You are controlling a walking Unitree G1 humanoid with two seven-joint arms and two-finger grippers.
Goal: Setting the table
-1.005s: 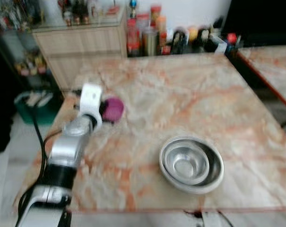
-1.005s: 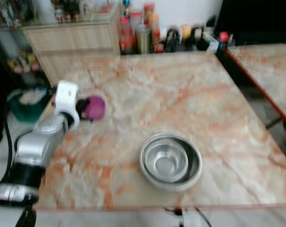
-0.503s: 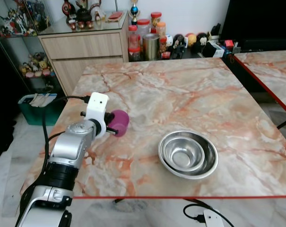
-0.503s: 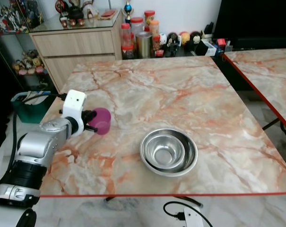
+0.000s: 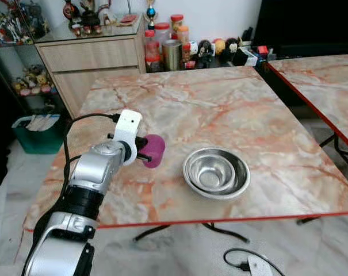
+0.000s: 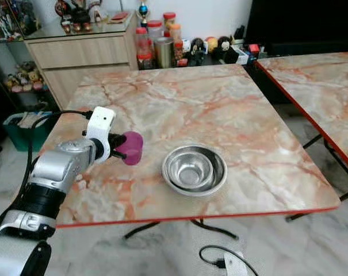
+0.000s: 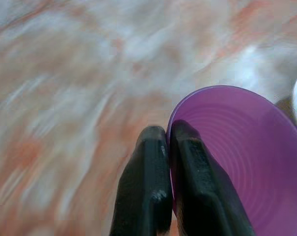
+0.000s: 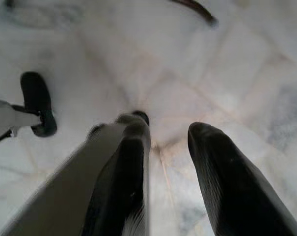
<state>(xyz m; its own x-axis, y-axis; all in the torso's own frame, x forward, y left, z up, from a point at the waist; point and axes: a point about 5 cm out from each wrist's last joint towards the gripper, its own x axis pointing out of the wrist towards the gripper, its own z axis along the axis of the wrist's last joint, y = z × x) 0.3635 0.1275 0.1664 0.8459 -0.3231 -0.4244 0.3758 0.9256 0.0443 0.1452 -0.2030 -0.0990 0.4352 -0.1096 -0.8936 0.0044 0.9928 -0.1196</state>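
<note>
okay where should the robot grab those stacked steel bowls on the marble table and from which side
Pinch the rim of the stacked stainless steel bowls, coming from above on their left side, nearest the left gripper. The sloped round walls look too wide and slippery to span; the thin upturned rim fits between two fingers. That gripper holds the purple plastic cup now.

Left gripper holds purple plastic cup above marble tabletop, beside nested steel bowls.

Marble-top table, orange veining, red edge. Second like table right, apart. Wood cabinet behind with figurines on top; jars beside it. White wall. Pale tiled floor. Green bin left.
</note>
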